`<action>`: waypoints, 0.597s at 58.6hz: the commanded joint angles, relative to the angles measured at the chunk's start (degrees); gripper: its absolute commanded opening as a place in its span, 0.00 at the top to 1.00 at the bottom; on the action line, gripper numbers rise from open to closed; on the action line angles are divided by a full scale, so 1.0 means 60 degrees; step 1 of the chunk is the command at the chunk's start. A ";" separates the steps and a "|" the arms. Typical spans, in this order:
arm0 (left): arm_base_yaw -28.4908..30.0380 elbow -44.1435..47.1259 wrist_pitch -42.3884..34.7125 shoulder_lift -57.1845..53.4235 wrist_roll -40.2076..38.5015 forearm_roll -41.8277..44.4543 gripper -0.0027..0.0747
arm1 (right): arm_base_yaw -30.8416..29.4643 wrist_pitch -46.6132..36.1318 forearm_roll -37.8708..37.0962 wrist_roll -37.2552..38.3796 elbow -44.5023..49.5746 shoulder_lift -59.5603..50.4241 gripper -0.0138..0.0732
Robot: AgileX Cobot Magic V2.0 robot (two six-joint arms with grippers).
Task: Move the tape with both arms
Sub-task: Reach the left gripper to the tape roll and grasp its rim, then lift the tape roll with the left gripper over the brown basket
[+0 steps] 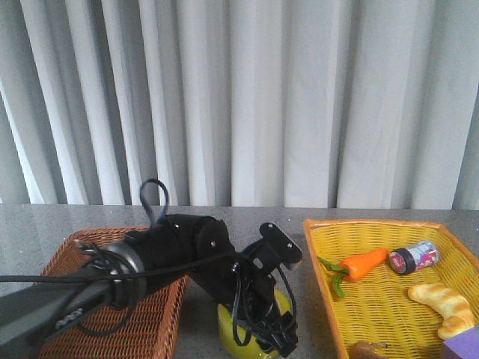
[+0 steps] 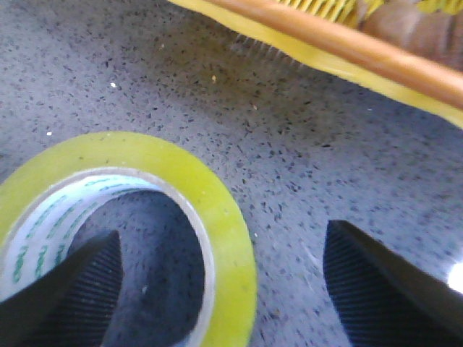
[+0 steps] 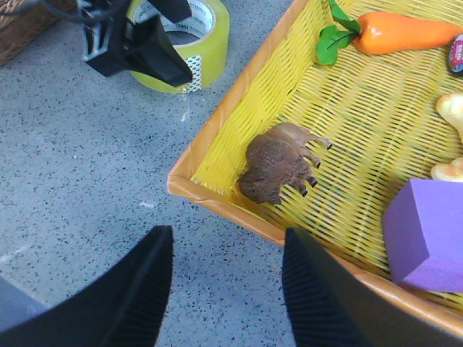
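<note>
The tape (image 1: pixel 247 329) lies flat on the grey surface (image 2: pixel 311 144) between two baskets. The left tool (image 2: pixel 221 278) straddles its wall, jaws wide — the right tool (image 3: pixel 224 289), at its 5 o'clock, gapes empty.

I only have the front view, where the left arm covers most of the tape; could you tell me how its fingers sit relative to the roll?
Observer: In the left wrist view, the left gripper is open and straddles the wall of the tape: one finger is over the core, the other outside.
Operator: Thank you. Is the roll lifted?
Observer: No, it lies flat on the table, hole upward.
Operator: And where is the right gripper, please? I cannot see it.
Observer: The right gripper is open and empty, above the table beside the near corner of the yellow basket.
</note>
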 commanded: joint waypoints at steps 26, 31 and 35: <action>-0.0067 -0.0522 -0.0253 0.0075 -0.0300 -0.0154 0.73 | -0.0056 -0.0543 -0.0042 -0.0001 -0.0256 -0.0052 0.45; -0.0067 -0.0522 -0.0201 0.0058 -0.0300 -0.0154 0.78 | -0.0056 -0.0543 -0.0042 -0.0001 -0.0256 -0.0052 0.45; -0.0067 -0.0522 -0.0108 -0.0014 -0.0300 -0.0154 0.79 | -0.0056 -0.0543 -0.0042 -0.0001 -0.0256 -0.0052 0.45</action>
